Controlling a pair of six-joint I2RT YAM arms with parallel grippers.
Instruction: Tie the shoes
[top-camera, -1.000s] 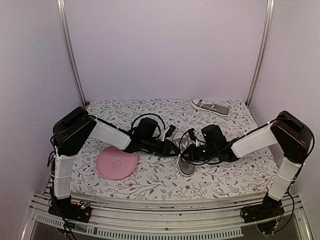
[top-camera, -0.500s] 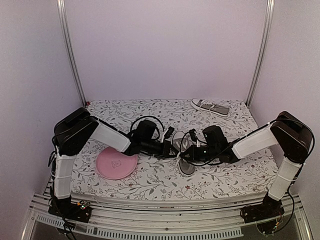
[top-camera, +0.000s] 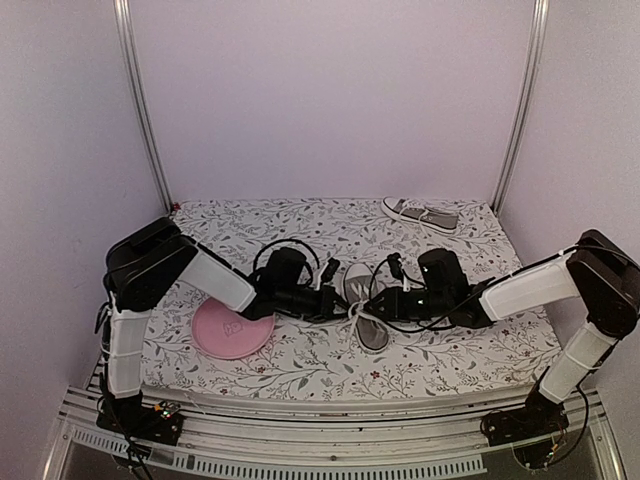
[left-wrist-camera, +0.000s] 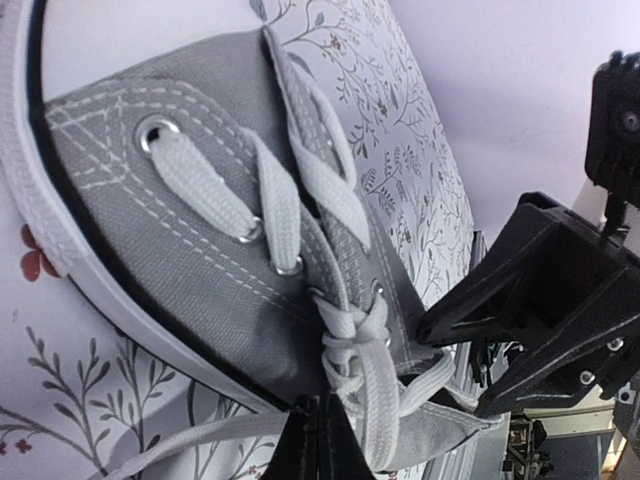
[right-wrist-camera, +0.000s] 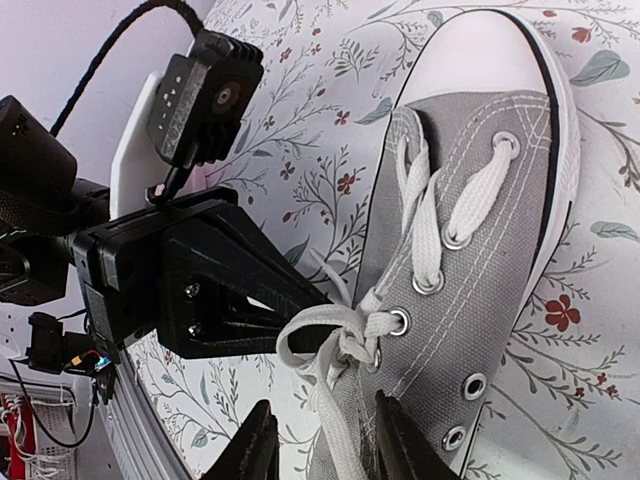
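While the left gripper (left-wrist-camera: 322, 445) is now clamped shut (a sec ago it's still partly open), the right gripper (right-wrist-camera: 325, 440) goes the other way: pinched tight a sec ago, jaws standing apart now. Left one looks closed on the white lace (right-wrist-camera: 425, 225) just beside the knot on the near shoe (top-camera: 373, 333). Right one has lace strands hanging between its fingers but nothing pinched afaict. Right arm also sits further out from the shoe than before, elbow swung away.

What that means imo: hand-off / regrip. Left holds the strand so the knot doesn't slacken, right frees up to grab another bit. There's one snug knot + a floppy loop at the top eyelets and no bow yet, so prob early-to-mid for this shoe. The second shoe (top-camera: 422, 214) lies well behind the near shoe & to its right, w/ no gripper near it. Can't tell from here whether it's tied.

Materials: grey canvas upper w/ white contrast stitching, metal eyelets, flat woven laces. They look soft & limp, so they'll prob slip if tension drops. Smooth white rubber toe cap + sidewall strip w/ a thin dark line round it. Shoe lies on a floral-print cloth (top-camera: 300, 362). Round pink plate (top-camera: 232, 328) sits off to the left of the shoe, not involved.
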